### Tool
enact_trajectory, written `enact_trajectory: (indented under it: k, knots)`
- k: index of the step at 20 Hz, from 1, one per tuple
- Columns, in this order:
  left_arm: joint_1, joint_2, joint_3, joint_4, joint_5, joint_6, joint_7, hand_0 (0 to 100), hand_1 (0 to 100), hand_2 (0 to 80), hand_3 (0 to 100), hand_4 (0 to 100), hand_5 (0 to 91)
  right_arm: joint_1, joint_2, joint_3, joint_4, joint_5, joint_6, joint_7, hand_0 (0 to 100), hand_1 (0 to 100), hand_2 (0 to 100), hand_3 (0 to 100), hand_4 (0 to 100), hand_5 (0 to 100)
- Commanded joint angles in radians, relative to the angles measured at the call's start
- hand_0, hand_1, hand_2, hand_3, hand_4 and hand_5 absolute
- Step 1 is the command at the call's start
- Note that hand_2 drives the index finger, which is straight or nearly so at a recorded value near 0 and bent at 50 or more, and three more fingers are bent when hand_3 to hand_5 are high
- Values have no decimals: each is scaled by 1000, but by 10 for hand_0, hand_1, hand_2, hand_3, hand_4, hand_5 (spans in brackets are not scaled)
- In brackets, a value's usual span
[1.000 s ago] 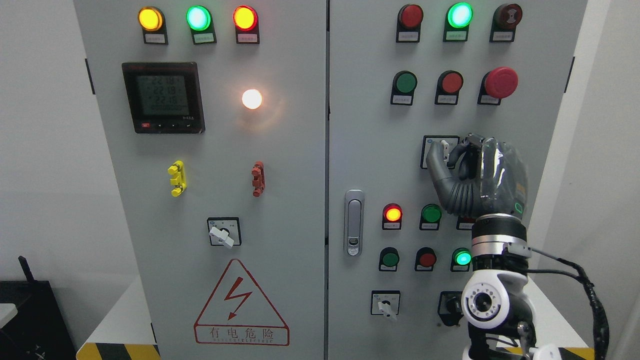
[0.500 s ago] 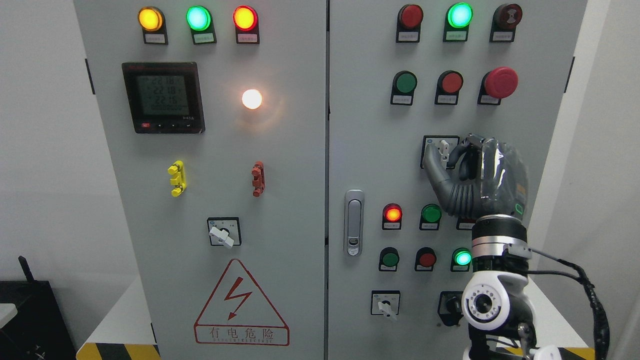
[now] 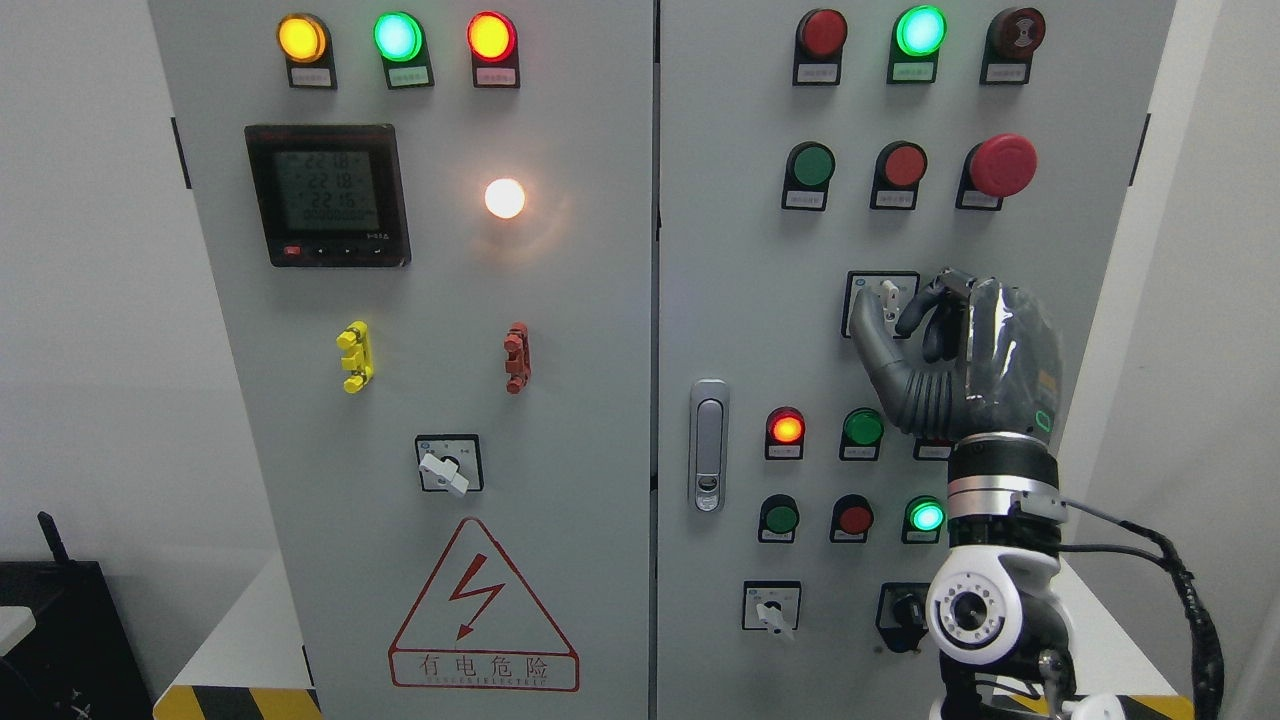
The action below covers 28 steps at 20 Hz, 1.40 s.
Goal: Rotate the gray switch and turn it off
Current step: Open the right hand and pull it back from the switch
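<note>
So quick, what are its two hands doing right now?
Right hand: fingers around the gray switch on the right-hand cabinet door.
Left hand: not in view, so its state cannot be told.

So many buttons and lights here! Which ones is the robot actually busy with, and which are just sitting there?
In use:
right hand
gray switch, between thumb and fingers

Left alone:
red mushroom button
digital meter
door latch
lower-left rotary switch

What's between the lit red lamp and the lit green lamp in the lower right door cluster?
Head view: an unlit green button sits beside the lit red lamp; an unlit red button sits left of the lit green lamp.
</note>
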Motion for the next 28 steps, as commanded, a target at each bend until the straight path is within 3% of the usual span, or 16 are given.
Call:
enact_trajectory:
  k: [1, 6, 8, 15, 18, 20, 21, 22, 23, 25, 26, 27, 28]
  knots:
    - [0, 0, -2, 14, 0, 0, 1, 120, 389, 0, 0, 0, 0, 7, -6, -11, -3, -4, -14, -11, 330, 396, 741, 1000, 997, 1000]
    - [0, 0, -2, 14, 0, 0, 1, 120, 389, 0, 0, 0, 0, 60, -26, -11, -38, -38, -39, -23, 327, 378, 746, 1000, 998, 1000]
    - [0, 0, -2, 14, 0, 0, 1, 120, 389, 0, 0, 0, 0, 74, -31, -22, -52, -39, -65, -49, 320, 375, 747, 1000, 998, 1000]
    - [0, 0, -2, 14, 0, 0, 1, 120, 389, 0, 0, 0, 0, 117, -78, -66, -118, -104, -239, -146, 304, 373, 730, 1000, 984, 1000]
    - [0, 0, -2, 14, 0, 0, 1, 120, 389, 0, 0, 0, 0, 155, -113, -77, -118, -128, -324, -180, 290, 380, 640, 1000, 987, 1000]
    - [0, 0, -2, 14, 0, 0, -1, 120, 389, 0, 0, 0, 0, 175, -141, -80, -118, -154, -397, -186, 308, 368, 599, 1000, 952, 947]
    - [0, 0, -2, 14, 0, 0, 1, 120, 389, 0, 0, 0, 0, 183, -155, -80, -118, -168, -440, -186, 316, 362, 566, 959, 858, 842]
    - [0, 0, -2, 14, 0, 0, 1, 120, 389, 0, 0, 0, 0, 194, -169, -84, -118, -183, -477, -186, 322, 351, 524, 786, 639, 615]
    - [0, 0, -2, 14, 0, 0, 1, 120, 389, 0, 0, 0, 0, 201, -184, -91, -121, -199, -509, -186, 323, 347, 517, 760, 605, 576]
    - [0, 0, -2, 14, 0, 0, 1, 120, 389, 0, 0, 0, 0, 230, -225, -94, -141, -228, -543, -175, 341, 282, 443, 477, 307, 262]
    - [0, 0, -2, 14, 0, 0, 1, 120, 389, 0, 0, 0, 0, 244, -248, -94, -150, -242, -546, -171, 344, 270, 433, 451, 288, 244]
    - [0, 0, -2, 15, 0, 0, 1, 120, 389, 0, 0, 0, 0, 258, -270, -94, -158, -254, -548, -166, 352, 242, 382, 334, 185, 152]
    - [0, 0, -2, 14, 0, 0, 1, 120, 389, 0, 0, 0, 0, 273, -290, -94, -167, -263, -548, -155, 353, 234, 379, 335, 186, 153]
